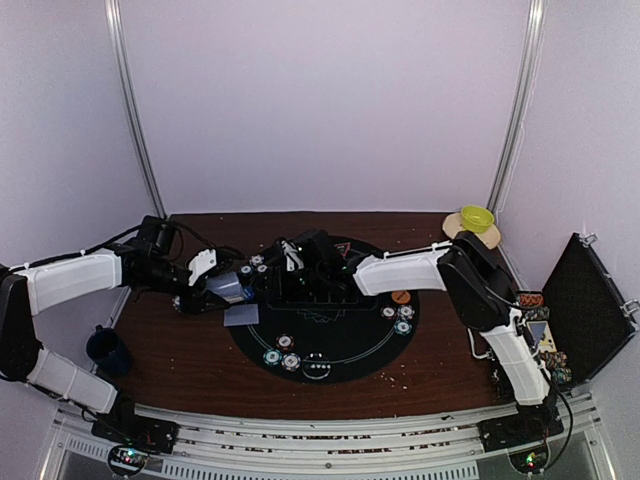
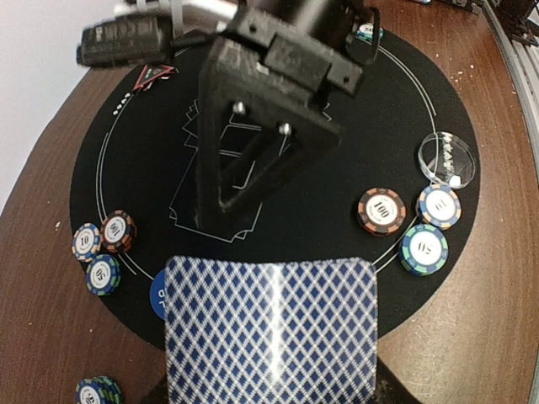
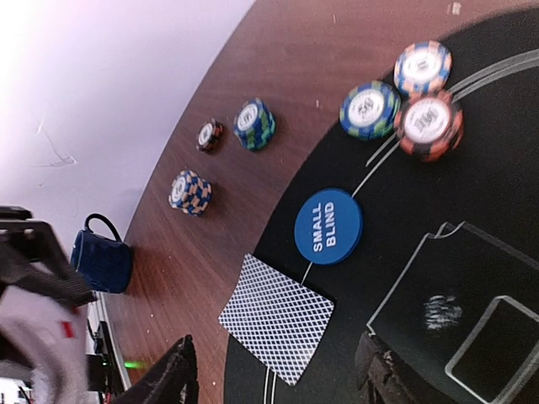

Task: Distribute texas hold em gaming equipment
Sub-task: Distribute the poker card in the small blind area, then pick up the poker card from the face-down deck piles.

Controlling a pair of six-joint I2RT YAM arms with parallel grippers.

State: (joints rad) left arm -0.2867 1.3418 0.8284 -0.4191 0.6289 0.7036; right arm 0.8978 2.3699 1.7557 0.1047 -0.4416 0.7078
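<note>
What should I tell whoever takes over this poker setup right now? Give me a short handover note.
Left gripper: jaws shut on a stack of face-down cards, held over the mat.
Right gripper: jaws open, empty, above one face-down card lying across the mat's edge.
Done: small blind button with three chips nearby; orange button with three more chips; red triangle marker on the mat.
Left: loose chips sit on bare wood; only one dealt card shows, so most dealing probably remains.
</note>
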